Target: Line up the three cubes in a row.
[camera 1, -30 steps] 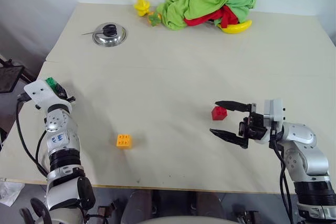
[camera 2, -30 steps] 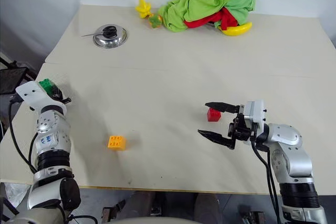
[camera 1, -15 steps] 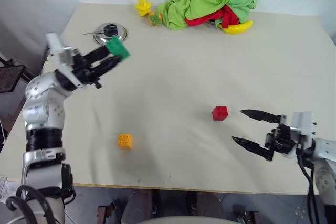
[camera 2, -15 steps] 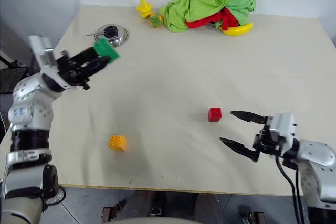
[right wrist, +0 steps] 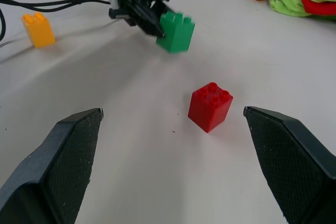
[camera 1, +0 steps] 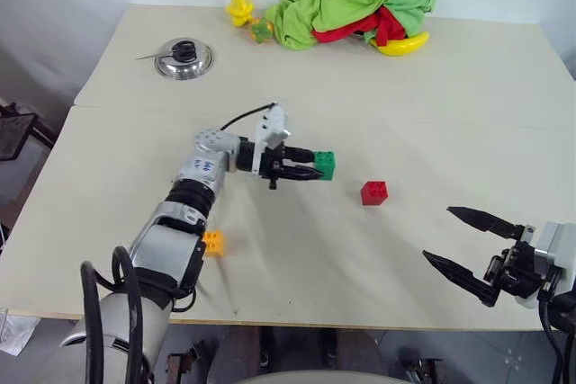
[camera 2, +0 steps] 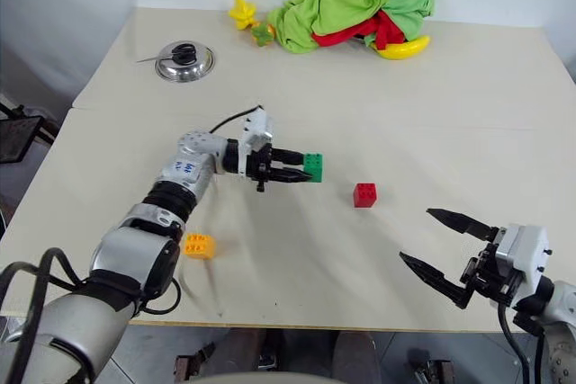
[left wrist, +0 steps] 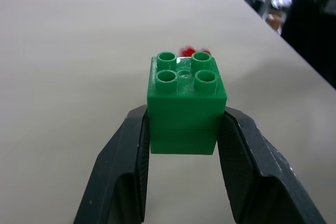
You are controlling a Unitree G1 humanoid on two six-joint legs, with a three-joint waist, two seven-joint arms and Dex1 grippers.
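Head views: left gripper (camera 1: 310,171) grasps the green cube (camera 1: 325,165) mid-table (camera 1: 450,87), just beside the red cube (camera 1: 374,192); orange-yellow cube (camera 1: 213,242) sits near the front edge. Left wrist: fingers (left wrist: 126,166) pinch the green cube's sides, studs up. Right wrist: right gripper (right wrist: 178,166) spread wide, empty, red cube ahead of it.

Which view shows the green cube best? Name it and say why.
The left wrist view: the green cube sits close up, all four studs showing, clamped between the left gripper's fingers. The eye views show it small, near the red cube. The right wrist view shows it from the side, above the table.
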